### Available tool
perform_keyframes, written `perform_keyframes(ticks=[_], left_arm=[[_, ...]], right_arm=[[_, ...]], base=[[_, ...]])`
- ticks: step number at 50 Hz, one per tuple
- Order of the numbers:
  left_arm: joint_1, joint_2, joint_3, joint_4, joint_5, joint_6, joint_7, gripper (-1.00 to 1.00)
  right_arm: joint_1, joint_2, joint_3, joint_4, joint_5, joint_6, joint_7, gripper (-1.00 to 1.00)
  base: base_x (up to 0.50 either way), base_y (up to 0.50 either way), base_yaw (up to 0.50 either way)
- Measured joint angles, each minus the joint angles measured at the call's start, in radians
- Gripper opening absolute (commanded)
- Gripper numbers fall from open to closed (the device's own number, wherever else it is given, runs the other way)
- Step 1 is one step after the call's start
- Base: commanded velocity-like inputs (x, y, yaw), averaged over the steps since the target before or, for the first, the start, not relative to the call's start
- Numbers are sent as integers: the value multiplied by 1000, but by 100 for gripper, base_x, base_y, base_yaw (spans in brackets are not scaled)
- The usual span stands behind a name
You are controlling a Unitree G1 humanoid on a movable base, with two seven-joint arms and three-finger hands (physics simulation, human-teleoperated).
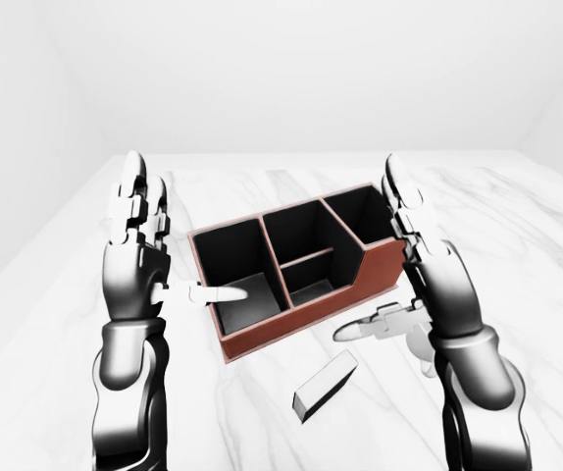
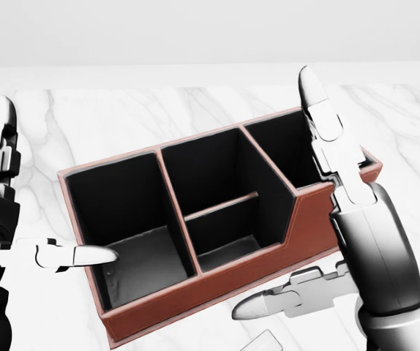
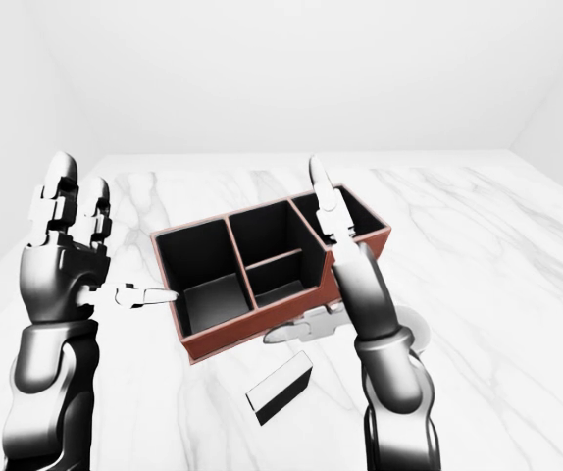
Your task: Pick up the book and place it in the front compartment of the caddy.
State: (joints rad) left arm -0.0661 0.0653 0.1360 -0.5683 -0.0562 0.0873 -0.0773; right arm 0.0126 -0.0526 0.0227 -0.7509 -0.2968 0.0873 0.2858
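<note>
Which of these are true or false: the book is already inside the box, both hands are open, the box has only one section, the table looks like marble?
1. The book is inside the caddy. False: it lies on the table, below the caddy in the left-eye view.
2. The left hand and right hand are both open. True.
3. The caddy has only one section. False: dividers split it into several compartments.
4. The table looks like white marble. True.
</note>
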Motion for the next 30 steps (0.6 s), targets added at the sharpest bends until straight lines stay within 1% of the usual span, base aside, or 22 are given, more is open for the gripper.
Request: perform_keyframes(ticks=[30], left_arm=[[1, 0, -1, 23, 6, 0, 0, 100]], right_arm=[[76, -4, 24, -104, -158, 0, 163, 100]], base=[[0, 0, 0]])
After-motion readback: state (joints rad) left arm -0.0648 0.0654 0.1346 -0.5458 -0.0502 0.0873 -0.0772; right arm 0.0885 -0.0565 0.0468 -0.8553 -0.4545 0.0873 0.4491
